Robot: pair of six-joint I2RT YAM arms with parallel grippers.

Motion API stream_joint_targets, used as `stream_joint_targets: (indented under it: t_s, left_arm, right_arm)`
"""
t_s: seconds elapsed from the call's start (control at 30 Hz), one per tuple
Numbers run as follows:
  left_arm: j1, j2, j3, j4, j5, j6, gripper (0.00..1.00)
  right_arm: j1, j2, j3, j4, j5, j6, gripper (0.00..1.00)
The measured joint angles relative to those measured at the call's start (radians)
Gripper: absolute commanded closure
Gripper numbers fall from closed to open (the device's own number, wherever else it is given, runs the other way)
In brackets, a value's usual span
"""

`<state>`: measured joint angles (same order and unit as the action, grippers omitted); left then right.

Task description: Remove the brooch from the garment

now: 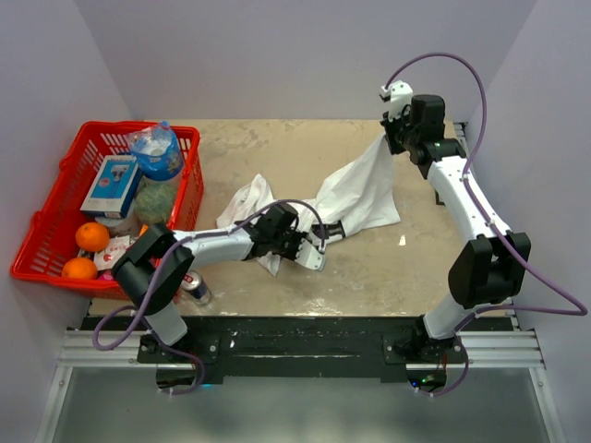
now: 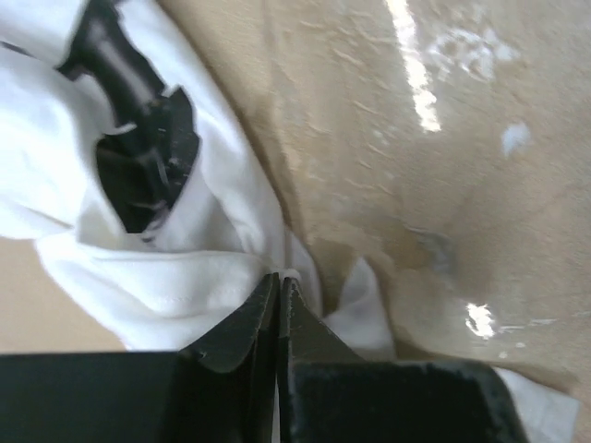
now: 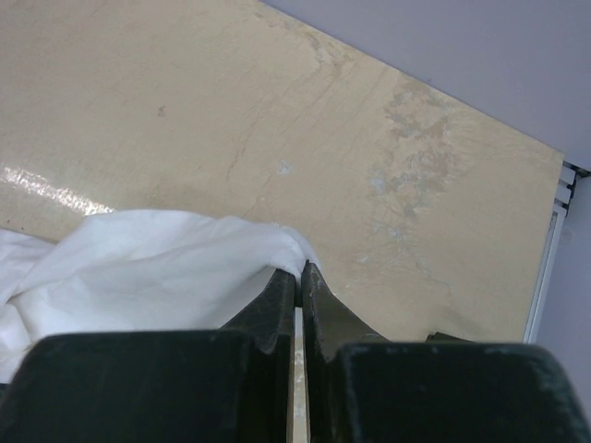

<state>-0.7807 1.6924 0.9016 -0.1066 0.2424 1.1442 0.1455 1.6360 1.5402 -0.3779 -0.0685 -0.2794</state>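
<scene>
The brooch cannot be made out in any view. The garment [image 1: 355, 194], a white T-shirt, hangs stretched across the middle of the desk [image 1: 277, 148]. Its far corner is lifted at the right rear, and its crumpled near part lies on the surface.

My right tool [image 1: 389, 140] is clamped on that raised corner. At the wrist, white cloth [image 3: 138, 258] drapes over one finger and runs in between the closed tips [image 3: 298, 269].

My left tool [image 1: 321, 240] is closed at the shirt's low end. Its tips [image 2: 279, 280] meet against a fold of cloth [image 2: 185, 286], just beside the black print [image 2: 148, 157]. I cannot tell whether fabric is pinched there. From above, my left forearm lies across part of the shirt, and folds hide more.

A red basket [image 1: 46, 217] sits at the desk's left edge, well apart from the shirt. It holds two oranges [image 1: 91, 236], a blue box [image 1: 111, 185] and a clear bag [image 1: 157, 152]. A can [image 1: 195, 288] lies beside the left arm's elbow.
</scene>
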Motion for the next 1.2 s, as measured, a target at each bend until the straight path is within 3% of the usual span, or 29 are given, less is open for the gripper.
stream_joint_targets:
  t_s: [0.17,0.37,0.53,0.63,0.8,0.9,1.03,1.2]
  left_arm:
    - [0.044,-0.006,0.167,-0.099,0.080,-0.135,1.00]
    - [0.183,-0.090,0.296,-0.179,0.167,-0.279,1.00]
    - [0.241,-0.189,0.351,-0.275,0.171,-0.352,1.00]
    - [0.272,-0.219,0.449,-0.325,0.145,-0.385,1.00]
    - [0.389,-0.188,0.819,-0.399,0.039,-0.406,1.00]
    - [0.463,-0.138,1.082,-0.400,-0.026,-0.412,1.00]
    - [0.492,-0.121,1.271,-0.373,-0.085,-0.410,1.00]
    - [0.483,-0.122,1.365,-0.323,-0.100,-0.391,1.00]
  right_arm:
    - [0.000,0.000,0.004,0.000,0.002,0.000,1.00]
    - [0.000,0.000,0.004,-0.001,0.002,0.000,1.00]
    - [-0.002,0.006,0.034,-0.013,0.019,-0.005,1.00]
    - [-0.020,0.034,0.134,-0.038,0.026,-0.009,1.00]
    - [-0.107,0.154,0.534,-0.098,0.028,-0.012,1.00]
    - [-0.138,0.157,0.673,-0.103,0.033,-0.033,1.00]
    - [-0.134,0.095,0.710,-0.095,0.021,-0.075,1.00]
    - [-0.124,-0.035,0.684,-0.093,-0.010,-0.124,1.00]
